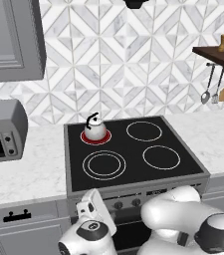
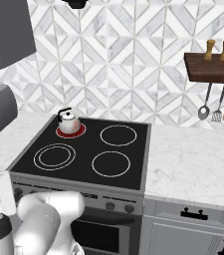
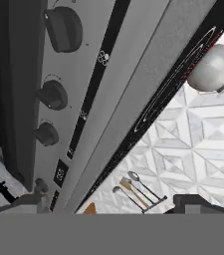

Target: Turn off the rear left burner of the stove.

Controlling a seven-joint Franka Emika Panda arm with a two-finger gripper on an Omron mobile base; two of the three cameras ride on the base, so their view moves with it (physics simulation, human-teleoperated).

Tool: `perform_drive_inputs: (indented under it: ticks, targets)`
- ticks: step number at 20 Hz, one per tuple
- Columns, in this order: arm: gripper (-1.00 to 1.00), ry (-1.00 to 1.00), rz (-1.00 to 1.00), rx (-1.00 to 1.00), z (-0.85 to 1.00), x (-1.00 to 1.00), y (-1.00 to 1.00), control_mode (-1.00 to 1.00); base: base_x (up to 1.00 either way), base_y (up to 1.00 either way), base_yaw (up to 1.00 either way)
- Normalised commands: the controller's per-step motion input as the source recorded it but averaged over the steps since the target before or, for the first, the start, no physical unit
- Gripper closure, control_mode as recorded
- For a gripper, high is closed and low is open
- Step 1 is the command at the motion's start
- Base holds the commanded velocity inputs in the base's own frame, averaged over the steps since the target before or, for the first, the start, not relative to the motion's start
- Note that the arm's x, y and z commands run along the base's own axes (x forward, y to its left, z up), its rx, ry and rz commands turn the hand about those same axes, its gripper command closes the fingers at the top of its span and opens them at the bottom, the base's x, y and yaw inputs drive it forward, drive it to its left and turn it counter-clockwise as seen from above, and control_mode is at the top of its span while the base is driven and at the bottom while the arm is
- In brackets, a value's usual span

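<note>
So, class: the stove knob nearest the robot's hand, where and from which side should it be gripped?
Grip the knob across its round rim, coming straight at the stove's front panel. It is a short dark disc standing out from that upright panel, so its sides are the only faces two fingers can pinch and twist.

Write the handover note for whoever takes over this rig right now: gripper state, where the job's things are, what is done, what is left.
Gripper: low in front of the stove, facing the knob panel; the fingers show wide apart in the hand view, so it is open. Nothing seen held.
Things: the rear left burner glows red under the small white kettle. The other three rings show only white outlines. The hand view shows the dark knobs close up along the front panel.
Done: the arm is brought down to the knob row.
Left: turn the right knob until the red glow goes out.
</note>
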Motion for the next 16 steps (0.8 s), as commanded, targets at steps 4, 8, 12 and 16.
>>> perform_drive_inputs:
  ticks: [4,8,12,16]
  targets:
    - [-1.0,0.0,0.09,-0.16,-0.61,0.0,0.28,-1.0,0.0,0.0,0.0]
    - [-1.0,0.0,0.05,0.0,-0.4,0.0,0.27,-1.0,0.0,0.0,0.0]
    - [-1.0,0.01,0.03,0.0,-0.18,0.02,0.07,-1.0,0.0,0.0,0.0]
    - [-1.0,-0.02,0.0,0.0,-0.26,0.19,0.0,-1.0,0.0,0.0,0.0]
